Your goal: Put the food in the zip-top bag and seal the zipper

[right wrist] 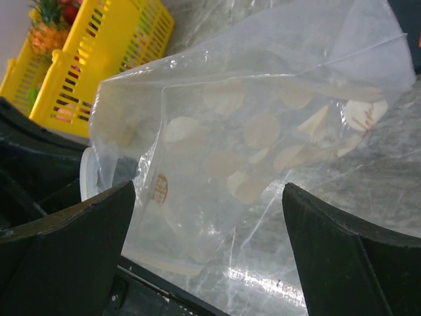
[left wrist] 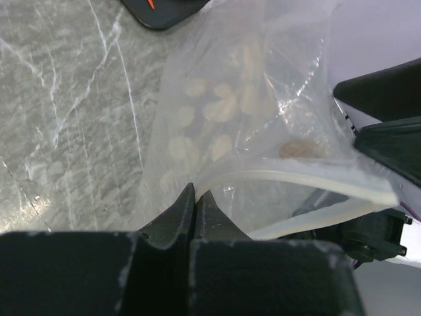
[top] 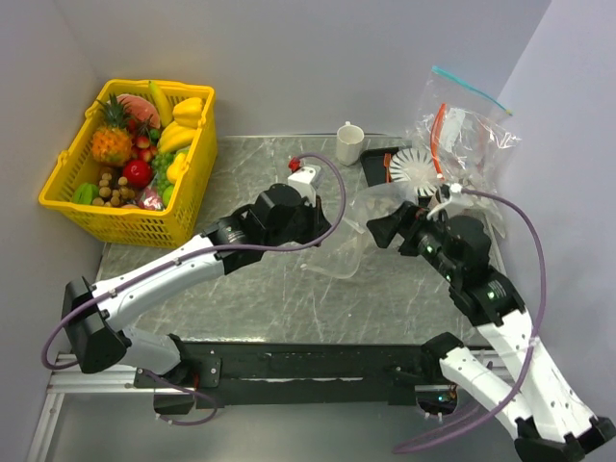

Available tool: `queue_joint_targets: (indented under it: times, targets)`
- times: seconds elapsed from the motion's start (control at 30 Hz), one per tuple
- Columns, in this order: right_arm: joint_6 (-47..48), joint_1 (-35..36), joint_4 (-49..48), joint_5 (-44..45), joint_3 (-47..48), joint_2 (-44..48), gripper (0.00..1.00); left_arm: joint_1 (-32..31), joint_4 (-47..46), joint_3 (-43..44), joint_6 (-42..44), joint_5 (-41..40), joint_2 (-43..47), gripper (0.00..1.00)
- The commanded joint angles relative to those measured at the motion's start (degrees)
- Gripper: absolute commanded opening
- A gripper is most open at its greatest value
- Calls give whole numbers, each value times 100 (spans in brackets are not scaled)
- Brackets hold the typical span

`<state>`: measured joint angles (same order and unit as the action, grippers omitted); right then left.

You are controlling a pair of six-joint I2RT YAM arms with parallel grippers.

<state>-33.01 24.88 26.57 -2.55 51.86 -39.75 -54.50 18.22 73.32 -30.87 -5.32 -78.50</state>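
The clear polka-dot zip-top bag (top: pixel 354 239) lies between my two arms; its dots show in the left wrist view (left wrist: pixel 217 112) and the right wrist view (right wrist: pixel 256 131). Its pale zipper (left wrist: pixel 296 179) gapes open. My left gripper (left wrist: pixel 195 197) is shut on the zipper's left end and holds the bag's mouth up. My right gripper (right wrist: pixel 209 217) is open and empty, its jaws wide apart in front of the bag. The pineapple (top: pixel 112 140), the strawberries (top: pixel 142 146) and the red apple (top: pixel 137 173) sit in the yellow basket (top: pixel 192 192) at the far left.
A white mug (top: pixel 349 143) stands at the back. A black tray (top: pixel 377 166) with a white ridged disc (top: pixel 416 168) lies beyond the bag. Other clear bags with teal and orange strips (top: pixel 462 120) are heaped at the back right. Bananas (top: pixel 173 135) lie in the basket.
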Motion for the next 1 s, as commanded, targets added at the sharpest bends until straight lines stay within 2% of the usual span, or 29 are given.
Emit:
queue_joint_targets:
  times: [0.0, 0.1, 0.2, 0.23, 0.3, 0.33, 0.37, 0.43, 0.5, 0.67, 0.77, 0.97]
  targets:
    - [-231, 25, -713, 649, -438, 800, 100, 27, -213, 61, -121, 365, 10, 1]
    - [-547, 25, -1153, 1115, -834, 1328, 100, 18, -363, -124, -173, 426, 142, 1]
    - [-689, 17, -1101, 1687, -888, 1592, 100, 27, -354, -256, -217, 453, 326, 1]
    - [-410, 16, -1066, 1609, -775, 1523, 100, 27, -302, -292, -252, 392, 413, 1]
    - [-31, 16, -891, 855, -572, 1269, 98, 18, -231, -301, -305, 313, 467, 1]
    - [292, 16, -751, 504, -423, 963, 95, 18, -196, -275, -314, 286, 485, 1]
    - [444, 16, -715, -291, -361, 803, 93, 18, -117, -248, -314, 234, 476, 1]
    - [577, 43, -592, -737, -264, 426, 85, 27, -3, -108, -340, 163, 432, 1]
    - [577, 52, -565, -931, -272, 275, 79, 45, 120, 15, -384, 84, 371, 1]
    - [761, 139, -574, -1239, -334, 73, 73, 220, 182, 130, -490, 259, 274, 1]
    - [858, 201, -346, -1065, -264, -217, 68, 256, 86, 121, -499, 330, 283, 1]
    - [920, 315, -556, -1099, -360, -437, 62, 273, 42, 121, -490, 444, 247, 1]
